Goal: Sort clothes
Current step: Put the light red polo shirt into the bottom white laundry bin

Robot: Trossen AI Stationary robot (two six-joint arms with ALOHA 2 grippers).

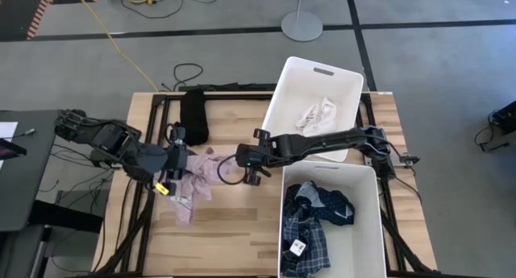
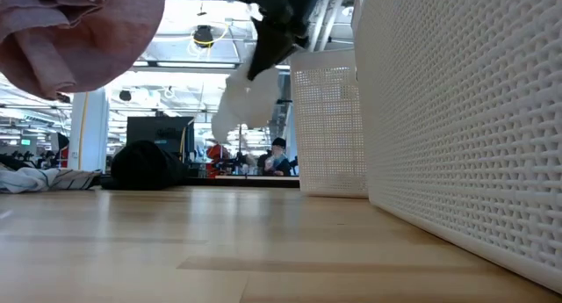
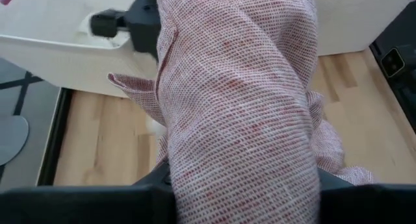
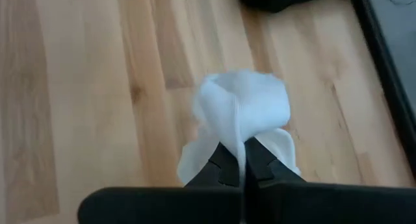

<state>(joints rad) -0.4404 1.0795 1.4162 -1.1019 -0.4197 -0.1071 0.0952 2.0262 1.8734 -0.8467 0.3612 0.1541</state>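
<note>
My left gripper (image 1: 179, 163) is shut on the pink piece (image 1: 192, 185), a finely checked pink cloth that fills the left wrist view (image 3: 240, 100) and hangs at the upper left of the low view (image 2: 79, 31). To its right, over the table's middle, my right gripper (image 1: 248, 159) is shut on a white sock (image 4: 240, 107). The sock dangles below the dark fingers (image 2: 244, 105). A black piece (image 1: 193, 115) lies flat on the table at the far left. More white socks (image 1: 322, 113) lie in the far bin, and a blue plaid shirt (image 1: 310, 234) and a navy dotted piece (image 1: 326, 204) lie in the near bin. My left gripper holds a bunched part of the pink piece (image 3: 247, 178) between its fingers; the cloth hides the fingers themselves. Several folds rise out of the hold, and the rest hangs slack. In the low view the cloth is clear of the table. My right gripper pinches a gathered fold of the white sock (image 4: 242, 136) between its two fingertips (image 4: 224, 160). It slants down from the table's right side. The sock bulges beyond the tips and hangs slack below them, clear of the table.
Two white perforated bins stand on the table's right side, the far one (image 1: 282, 93) and the near one (image 1: 371, 221); the near bin's wall (image 2: 465, 119) fills the right of the low view. Bare wood (image 1: 234, 230) lies toward the table's near edge.
</note>
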